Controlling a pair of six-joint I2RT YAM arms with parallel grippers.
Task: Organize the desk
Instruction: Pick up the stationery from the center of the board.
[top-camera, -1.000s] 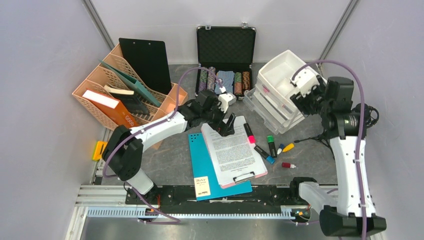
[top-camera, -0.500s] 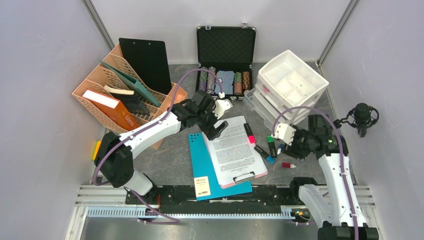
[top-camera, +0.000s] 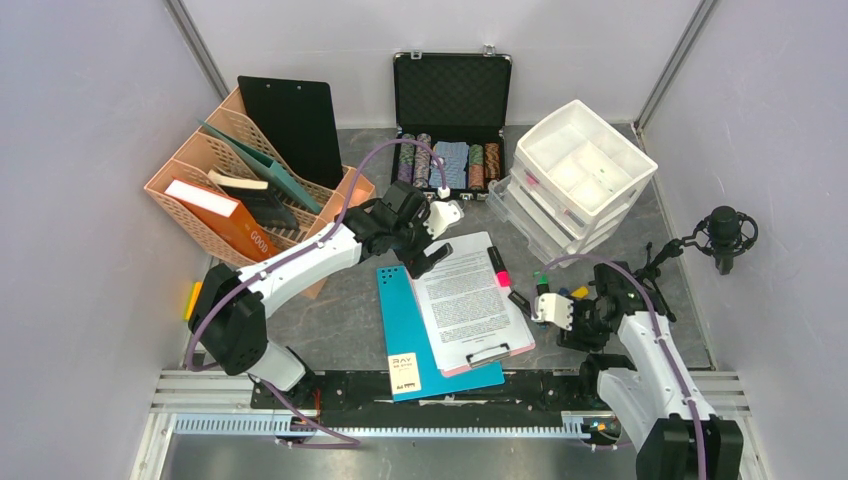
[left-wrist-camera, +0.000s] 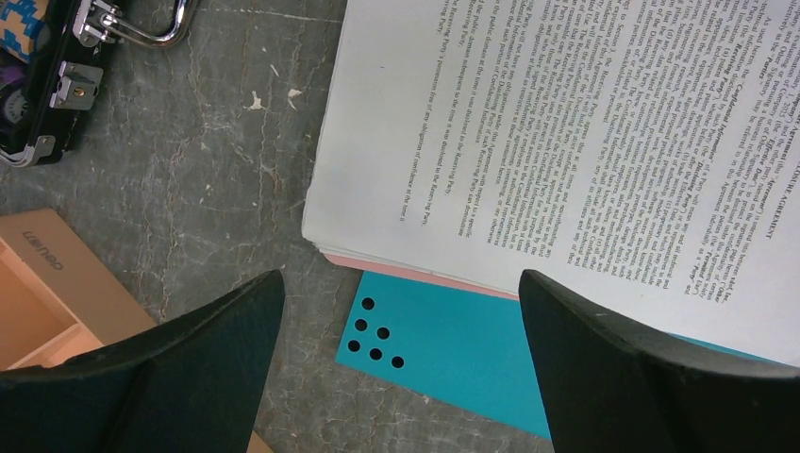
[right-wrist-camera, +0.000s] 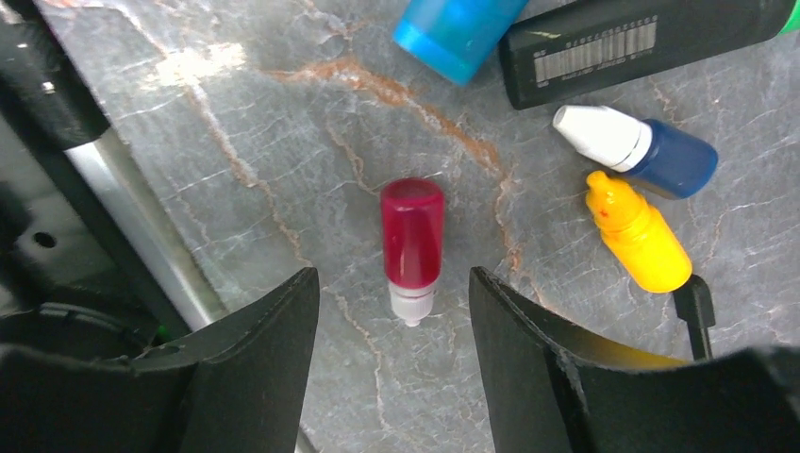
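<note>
Right wrist: right end effector (right-wrist-camera: 391,276) points down, fingers (right-wrist-camera: 269,354) flanking red bottle (right-wrist-camera: 412,231).

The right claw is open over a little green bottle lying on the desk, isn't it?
No, the bottle is red, not green. The right claw is open over a little red bottle lying on the desk, as the right wrist view shows.

place: robot lab cell | cues: grey enclosure walls (top-camera: 90,150), aluminium rail (top-camera: 400,426), microphone (top-camera: 723,233)
</note>
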